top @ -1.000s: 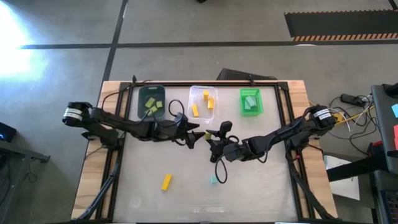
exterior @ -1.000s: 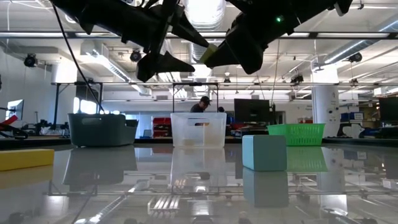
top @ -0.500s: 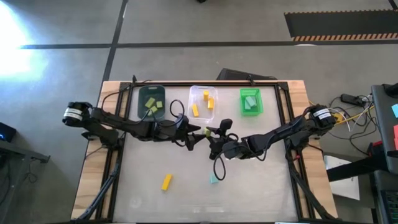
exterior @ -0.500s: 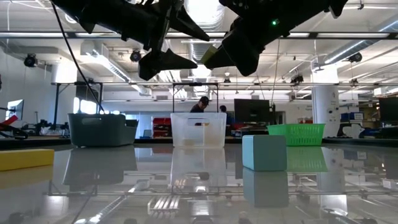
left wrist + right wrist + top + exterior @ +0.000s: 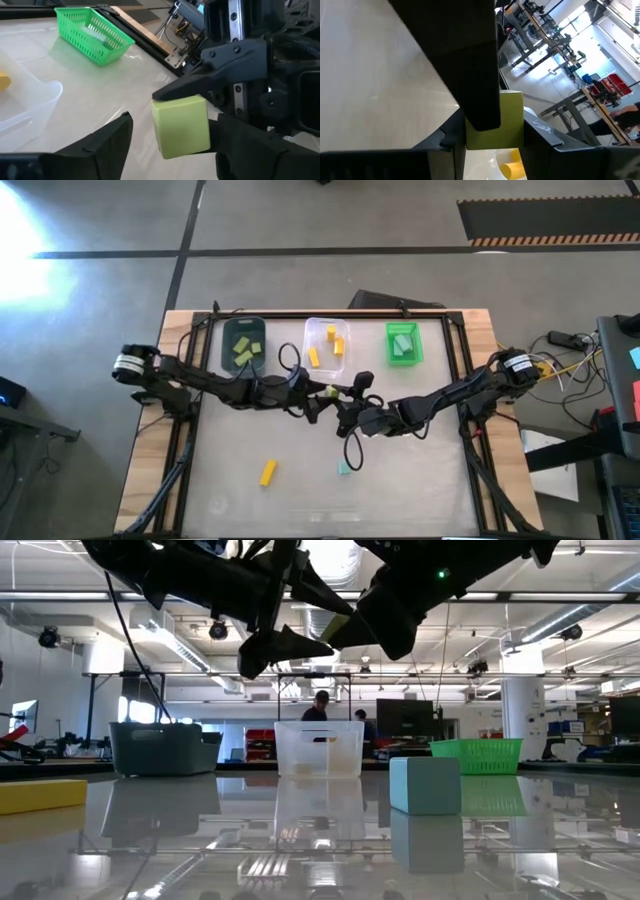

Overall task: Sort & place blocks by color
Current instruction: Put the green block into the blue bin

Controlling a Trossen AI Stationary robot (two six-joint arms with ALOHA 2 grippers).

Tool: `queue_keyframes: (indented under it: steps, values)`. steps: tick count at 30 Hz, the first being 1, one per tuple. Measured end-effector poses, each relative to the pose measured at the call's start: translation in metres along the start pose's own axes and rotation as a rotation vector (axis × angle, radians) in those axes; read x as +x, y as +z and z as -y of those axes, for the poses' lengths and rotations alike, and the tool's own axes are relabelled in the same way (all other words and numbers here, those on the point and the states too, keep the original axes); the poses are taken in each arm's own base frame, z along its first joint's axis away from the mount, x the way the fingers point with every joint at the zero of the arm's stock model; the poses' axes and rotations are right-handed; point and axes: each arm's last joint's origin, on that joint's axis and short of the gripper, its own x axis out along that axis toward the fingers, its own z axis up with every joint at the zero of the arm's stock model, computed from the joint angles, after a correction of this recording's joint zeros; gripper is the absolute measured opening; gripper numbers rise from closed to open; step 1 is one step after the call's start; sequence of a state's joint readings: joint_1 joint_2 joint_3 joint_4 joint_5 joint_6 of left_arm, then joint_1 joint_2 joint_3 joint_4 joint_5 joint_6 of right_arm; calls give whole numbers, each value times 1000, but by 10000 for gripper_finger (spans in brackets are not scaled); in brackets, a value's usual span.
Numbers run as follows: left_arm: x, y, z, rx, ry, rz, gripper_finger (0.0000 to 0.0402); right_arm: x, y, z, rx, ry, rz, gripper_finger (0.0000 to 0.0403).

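**Q:** Where do things stand on your table [image 5: 230,480]?

**A:** Starting big: both my arms stretch in over the middle, meeting above the glossy top. Along the far edge sit three bins: the dark teal bin [image 5: 243,343] with pale yellow-green blocks in it, the clear bin [image 5: 326,345] with yellow ones, and the bright green bin [image 5: 403,344] with a mint piece inside.

**Q:** And your claws?

**A:** My right gripper [image 5: 340,395] is clenched on a pale yellow-green cube [image 5: 181,126], one finger on top of it and one behind, held up off the surface just in front of the clear bin. My left gripper [image 5: 313,395] sits right beside it with its fingers [image 5: 105,140] spread wide, one on each side of the cube. Whether they touch it yet, I cannot tell.

**Q:** Anything loose?

**A:** Two blocks lie on the near half of the table, well apart from the bins: a yellow bar [image 5: 267,471] toward my left side and a teal-mint cube [image 5: 345,468] near the middle. A person [image 5: 321,705] shows in the room beyond.
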State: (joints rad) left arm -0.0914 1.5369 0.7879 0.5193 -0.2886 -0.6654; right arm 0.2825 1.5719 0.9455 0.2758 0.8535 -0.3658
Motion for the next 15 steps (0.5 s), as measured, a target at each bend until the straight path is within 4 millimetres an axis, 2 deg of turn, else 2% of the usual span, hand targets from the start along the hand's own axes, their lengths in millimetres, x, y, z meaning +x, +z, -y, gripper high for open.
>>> queue_keyframes:
  steps: [4, 9, 12, 15]
  values:
    - [1, -1, -1, 1, 9, 2, 233, 0, 0, 0, 1, 0, 0, 121]
    - [1, -1, -1, 1, 11, 5, 156, 0, 0, 0, 3, 0, -1, 124]
    - [1, -1, -1, 12, 17, 2, 117, 0, 0, 0, 22, -3, -2, 168]
    - [1, 0, -3, 44, 26, 3, 116, 0, 0, 0, 30, -7, 1, 217]
